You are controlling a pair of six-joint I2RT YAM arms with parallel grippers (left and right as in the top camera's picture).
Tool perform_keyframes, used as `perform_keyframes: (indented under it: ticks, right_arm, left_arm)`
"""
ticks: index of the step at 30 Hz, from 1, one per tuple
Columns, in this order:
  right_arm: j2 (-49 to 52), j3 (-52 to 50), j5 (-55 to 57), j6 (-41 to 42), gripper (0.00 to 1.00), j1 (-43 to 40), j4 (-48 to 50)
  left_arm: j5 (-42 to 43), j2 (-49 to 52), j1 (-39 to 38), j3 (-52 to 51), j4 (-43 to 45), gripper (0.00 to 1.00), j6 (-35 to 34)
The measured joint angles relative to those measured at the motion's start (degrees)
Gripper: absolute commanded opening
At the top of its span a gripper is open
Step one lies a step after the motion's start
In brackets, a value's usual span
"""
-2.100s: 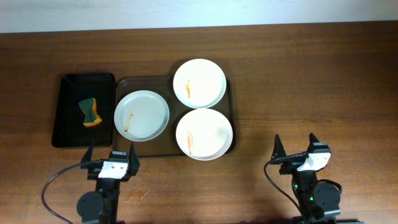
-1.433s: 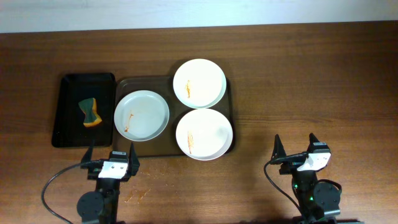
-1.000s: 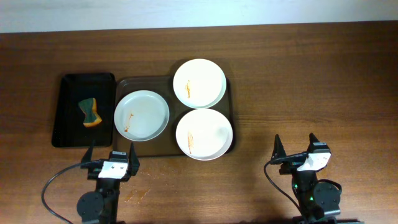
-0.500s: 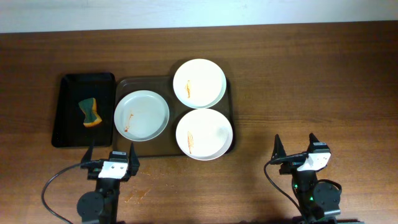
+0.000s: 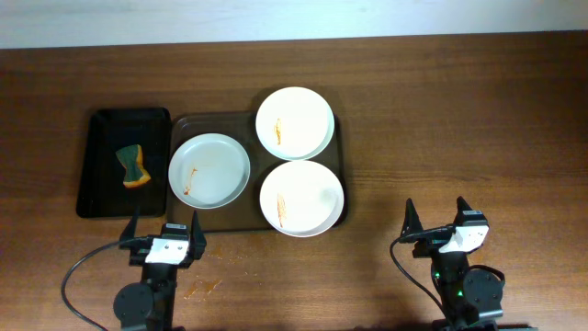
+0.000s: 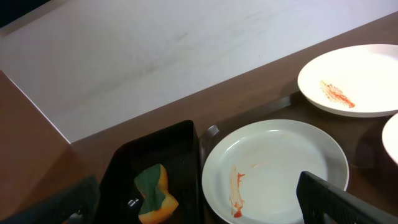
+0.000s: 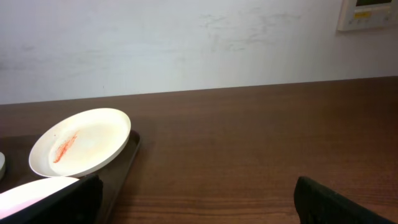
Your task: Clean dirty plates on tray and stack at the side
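Three plates point(image 5: 209, 171) sit on the brown tray point(image 5: 197, 118) in the middle of the surface point(image 5: 478, 110). Each plate has a red smear on it. Nothing has moved since a moment ago: the plates, the sponge point(image 5: 132, 165) and both arms are in the same spots. So I think the cleaning has not begun, and no plate is stacked at the side yet. The sponge lies in the black tray point(image 5: 101, 116), just left of the plates. At the near edge, the left end effector point(image 5: 163, 228) and the right end effector point(image 5: 435, 221) are both spread wide, holding nothing.
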Motion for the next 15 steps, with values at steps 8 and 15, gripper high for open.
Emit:
perform_keyframes:
  ticks: [8,15]
  right_arm:
    - [0.0,0.0,0.0,0.07,0.98,0.0,0.0]
    - [0.0,0.0,-0.5,0.02,0.98,0.0,0.26]
  left_arm:
    - [0.0,0.0,0.0,0.0,0.26,0.99,0.0]
    - [0.2,0.0,0.0,-0.02,1.81,0.99,0.0]
